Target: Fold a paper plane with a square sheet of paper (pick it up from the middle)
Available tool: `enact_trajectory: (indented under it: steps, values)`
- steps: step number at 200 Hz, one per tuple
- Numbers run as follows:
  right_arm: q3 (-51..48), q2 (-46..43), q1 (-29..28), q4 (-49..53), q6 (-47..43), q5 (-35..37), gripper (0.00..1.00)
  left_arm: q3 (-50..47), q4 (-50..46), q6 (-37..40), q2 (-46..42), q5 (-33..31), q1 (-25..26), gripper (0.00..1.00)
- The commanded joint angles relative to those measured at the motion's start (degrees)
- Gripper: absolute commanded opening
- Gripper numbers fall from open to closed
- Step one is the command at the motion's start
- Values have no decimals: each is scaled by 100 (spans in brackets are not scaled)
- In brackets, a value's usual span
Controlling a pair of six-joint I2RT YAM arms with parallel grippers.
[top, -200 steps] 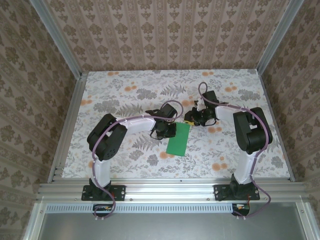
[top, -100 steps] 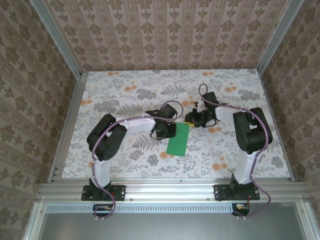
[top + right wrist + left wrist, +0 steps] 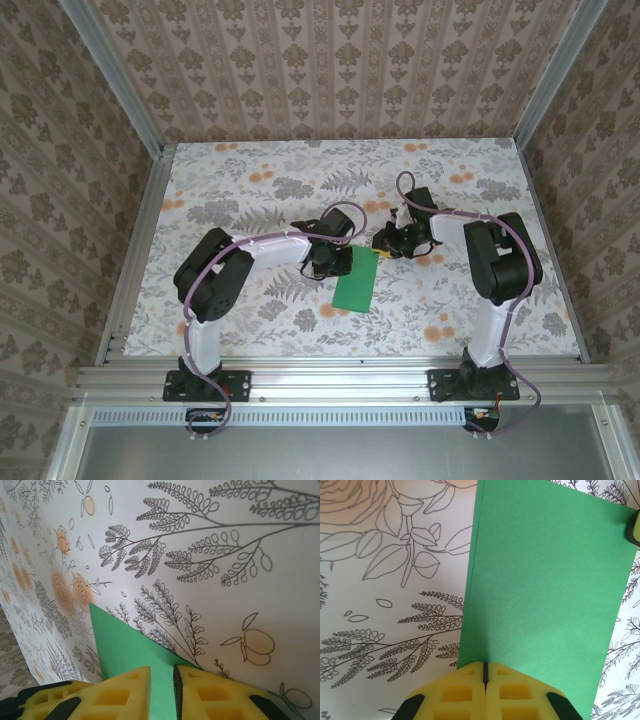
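Observation:
The square sheet of paper [image 3: 357, 280] lies on the table as a narrow bright green rectangle, folded in half, with two layered edges along its left side [image 3: 545, 580]. My left gripper [image 3: 338, 262] is shut, its yellow fingertips [image 3: 484, 667] resting on the sheet's left edge, near its middle. My right gripper [image 3: 383, 243] is at the sheet's far right corner. It is open by a narrow gap [image 3: 161, 672], and the green corner [image 3: 125, 645] runs between its fingers. One right fingertip [image 3: 635, 527] shows at the sheet's far corner in the left wrist view.
The table [image 3: 250, 190] is covered with a white cloth printed with flowers. Aluminium rails [image 3: 330, 375] frame it and patterned walls [image 3: 330, 70] stand behind. Both arm bases sit at the near edge.
My right gripper has shifted slightly toward the sheet's far right corner. The left gripper and the paper have stayed put.

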State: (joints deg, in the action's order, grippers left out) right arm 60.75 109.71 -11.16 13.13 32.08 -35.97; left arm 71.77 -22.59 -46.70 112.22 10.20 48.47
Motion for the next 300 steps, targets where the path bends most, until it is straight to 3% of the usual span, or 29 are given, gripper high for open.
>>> enact_trajectory:
  steps: [1,96,135,171,252,300]
  values:
    - [180,-266,27,226,25,34,22,-109,-738,69,128,-201,66,5]
    - [97,209,-9,552,-121,824,22,-110,-750,73,133,-211,75,5]
    - [96,-439,-5,643,-167,460,23,-110,-760,78,131,-218,76,5]
    - [-436,-854,-100,-72,323,-222,23,-95,-755,65,140,-219,76,5]
    - [-653,-467,-225,496,-104,532,23,-127,-738,64,147,-213,84,5]
    - [-858,-1267,-246,449,-7,63,24,-110,-738,70,127,-209,93,5]
